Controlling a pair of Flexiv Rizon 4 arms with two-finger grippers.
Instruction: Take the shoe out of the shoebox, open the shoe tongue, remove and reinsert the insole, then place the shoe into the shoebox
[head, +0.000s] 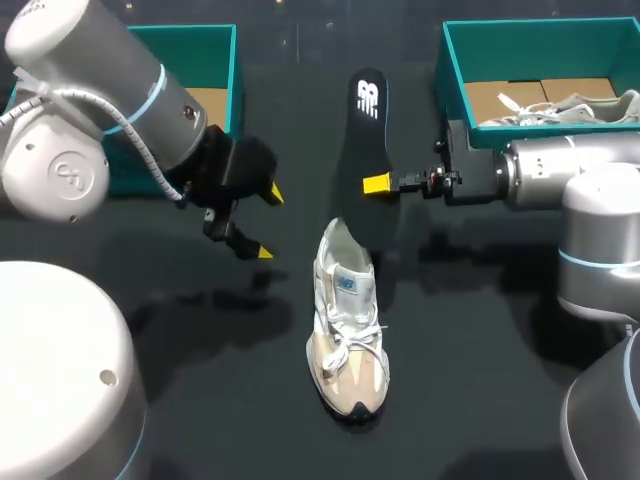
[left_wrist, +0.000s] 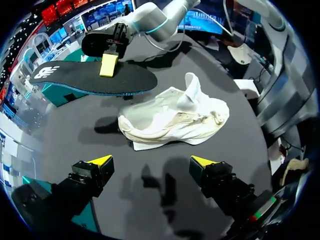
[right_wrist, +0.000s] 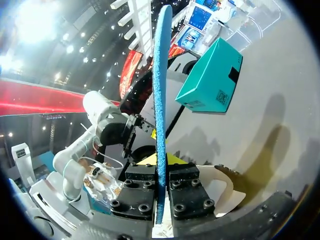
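A white and beige shoe (head: 347, 322) lies on the black table, toe toward the front edge; the left wrist view shows the shoe (left_wrist: 175, 119) ahead of the fingers with its tongue pulled up. A black insole (head: 362, 150) hangs in the air above the shoe's heel, and my right gripper (head: 378, 184) is shut on its edge. From the right wrist the insole (right_wrist: 161, 90) stands edge-on between the closed fingers. My left gripper (head: 268, 222) hangs open left of the shoe, with nothing between its fingers (left_wrist: 101, 161).
A teal shoebox (head: 210, 70) stands at the back left behind my left arm. Another teal shoebox (head: 520, 60) at the back right holds a second shoe (head: 580, 108). Bare black table lies in front of the shoe.
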